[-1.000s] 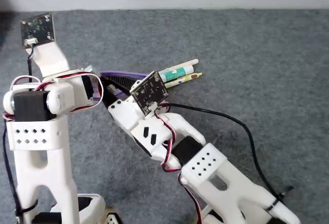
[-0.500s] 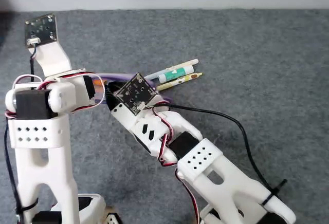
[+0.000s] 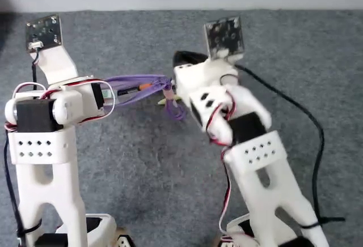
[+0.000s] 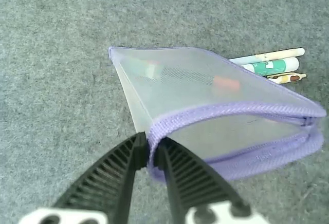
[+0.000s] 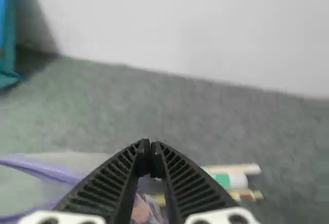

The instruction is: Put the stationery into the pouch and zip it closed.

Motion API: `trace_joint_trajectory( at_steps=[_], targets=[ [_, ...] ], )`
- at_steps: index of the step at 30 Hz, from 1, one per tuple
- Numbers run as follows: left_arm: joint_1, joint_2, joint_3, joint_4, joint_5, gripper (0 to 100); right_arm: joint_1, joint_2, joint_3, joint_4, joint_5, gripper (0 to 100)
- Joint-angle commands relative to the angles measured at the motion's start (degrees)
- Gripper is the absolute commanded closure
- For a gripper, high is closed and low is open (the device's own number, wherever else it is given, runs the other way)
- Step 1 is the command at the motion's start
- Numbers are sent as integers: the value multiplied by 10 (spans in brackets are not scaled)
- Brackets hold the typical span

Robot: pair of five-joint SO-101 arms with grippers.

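Our left gripper (image 4: 150, 151) is clamped on the purple seam at one end of the translucent pouch (image 4: 205, 95), which is held up above the grey carpet (image 4: 56, 23). Our right gripper (image 5: 150, 158) has its jaws pressed together at the pouch's other end. Just beyond the pouch, three pens (image 4: 270, 64) lie side by side on the carpet.

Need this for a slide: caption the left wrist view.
Left gripper pinching the end of a translucent purple-trimmed pouch held up over grey carpet, three pieces of stationery lying beyond it.
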Motion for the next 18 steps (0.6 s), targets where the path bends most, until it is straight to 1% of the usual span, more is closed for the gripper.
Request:
trace_joint_trajectory(
  at_steps=[1, 8, 14, 16, 18],
  targets=[
    [3, -2, 0, -10, -5, 990, 36, 44, -71, 74, 45, 991],
    [3, -2, 0, -17, -5, 990, 41, 167, -139, 177, 202, 991],
    [3, -2, 0, -17, -5, 990, 41, 285, -211, 211, 344, 981],
    [3, -2, 0, -17, -5, 990, 42, 330, -238, 211, 393, 925],
    [3, -2, 0, -17, -5, 990, 44, 372, -272, 213, 431, 829]
  ],
)
